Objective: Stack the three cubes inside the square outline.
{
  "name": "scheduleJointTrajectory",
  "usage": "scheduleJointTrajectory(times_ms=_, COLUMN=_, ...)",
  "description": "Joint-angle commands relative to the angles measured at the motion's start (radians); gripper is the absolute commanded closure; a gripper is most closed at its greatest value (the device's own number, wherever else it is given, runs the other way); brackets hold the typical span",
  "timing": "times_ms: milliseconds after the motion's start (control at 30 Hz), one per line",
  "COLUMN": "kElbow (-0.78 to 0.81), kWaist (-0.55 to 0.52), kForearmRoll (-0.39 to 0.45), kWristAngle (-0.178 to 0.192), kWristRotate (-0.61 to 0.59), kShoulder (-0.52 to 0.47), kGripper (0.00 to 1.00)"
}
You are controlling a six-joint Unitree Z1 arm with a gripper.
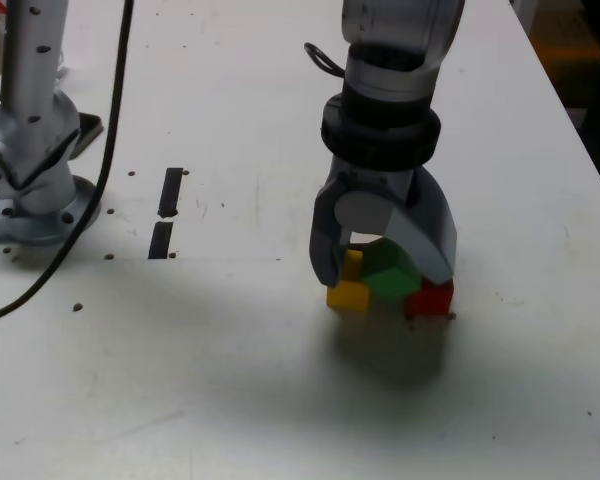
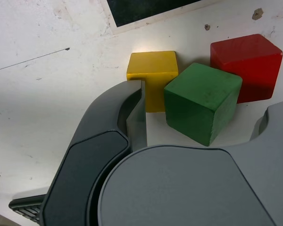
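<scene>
With the gripper (image 1: 385,272) wide open and holding nothing, the green cube (image 2: 203,101) between its 2 fingers and the yellow (image 2: 153,77) and red (image 2: 247,66) cubes just beyond, it should centre on green, nudging neither neighbour, before closing.

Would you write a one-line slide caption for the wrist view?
Open grey gripper poised around a solid green cube, with solid yellow and red cubes close by.
</scene>
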Motion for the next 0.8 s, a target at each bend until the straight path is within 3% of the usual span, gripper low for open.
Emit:
scheduleJointTrajectory(times_ms=0, kElbow=0.001, kWaist=-0.002, kForearmRoll=-0.003, kWristAngle=-0.001, kWristRotate=0.000, kShoulder=0.000, kGripper=0.14)
scheduleJointTrajectory(times_ms=233, kElbow=0.004, kWaist=-0.002, kForearmRoll=-0.007, kWristAngle=-0.002, kWristRotate=-0.003, kShoulder=0.005, kGripper=0.17)
scheduleJointTrajectory(times_ms=533, kElbow=0.007, kWaist=-0.006, kForearmRoll=-0.003, kWristAngle=0.016, kWristRotate=-0.026, kShoulder=0.003, kGripper=0.42)
scheduleJointTrajectory(times_ms=767, kElbow=-0.008, kWaist=-0.027, kForearmRoll=-0.004, kWristAngle=0.033, kWristRotate=-0.036, kShoulder=0.003, kGripper=0.46)
